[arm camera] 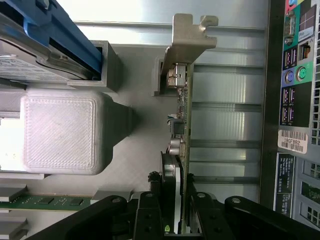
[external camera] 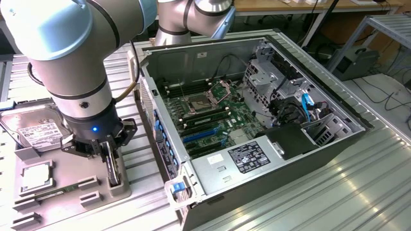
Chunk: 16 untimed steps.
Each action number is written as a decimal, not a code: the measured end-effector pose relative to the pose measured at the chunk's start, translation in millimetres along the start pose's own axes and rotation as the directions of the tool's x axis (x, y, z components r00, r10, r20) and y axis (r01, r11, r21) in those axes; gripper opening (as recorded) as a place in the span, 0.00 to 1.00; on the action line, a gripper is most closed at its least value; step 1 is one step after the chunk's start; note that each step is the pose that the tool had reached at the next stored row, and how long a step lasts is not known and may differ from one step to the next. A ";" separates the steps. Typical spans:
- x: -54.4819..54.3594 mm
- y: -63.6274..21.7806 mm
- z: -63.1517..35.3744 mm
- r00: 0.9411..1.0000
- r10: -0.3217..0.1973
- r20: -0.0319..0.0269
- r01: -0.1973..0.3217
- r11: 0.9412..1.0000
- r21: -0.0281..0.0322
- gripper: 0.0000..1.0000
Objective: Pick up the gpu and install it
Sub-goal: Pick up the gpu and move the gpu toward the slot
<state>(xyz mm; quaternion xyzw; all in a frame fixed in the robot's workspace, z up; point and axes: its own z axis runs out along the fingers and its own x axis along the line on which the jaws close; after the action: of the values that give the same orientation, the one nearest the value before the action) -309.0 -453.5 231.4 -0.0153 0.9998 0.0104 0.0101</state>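
You have the ribbed metal table (external camera: 359,183) under everything. On it the open computer case (external camera: 186,62) lies on its side, running from the middle of the exterior view out toward 3 o'clock. The silver robot arm (external camera: 70,62) comes down from 11 o'clock and ends over the parts at 8 o'clock.

Inside the case, you can see the green motherboard (external camera: 212,115) near the centre. The grey power supply (external camera: 237,161) with its dark label sits just toward 5 o'clock of it.

Just beside the case, at 8 o'clock, a grey tray (external camera: 70,168) holds the loose parts. The silver hard drive (external camera: 32,127) with a white label lies at the tray's 10 o'clock end.

The gpu (external camera: 114,175) stands on its long edge in a slot at the side of the tray nearest the case. It is upright and outside the case.

Your gripper (external camera: 110,162) sits straight over the card. In the wrist view the two black fingers (arm camera: 150,215) press against opposite faces of the board, so the jaws are clamped on the gpu with the card seated in its slot.

A green memory stick (external camera: 55,191) stands on its edge at the tray's 7 o'clock part. The square silver CPU (external camera: 37,175) rests between it and the hard drive. The card's silver bracket (arm camera: 192,32) is at the end away from the fingers, touching the grey holder.
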 end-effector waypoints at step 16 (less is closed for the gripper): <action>-0.5 0.5 -23.5 1.000 0.000 0.000 0.000 1.000 -0.005 0.28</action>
<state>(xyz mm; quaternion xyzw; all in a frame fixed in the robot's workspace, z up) -309.0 -453.5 255.0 -0.0153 0.9997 0.0129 0.0102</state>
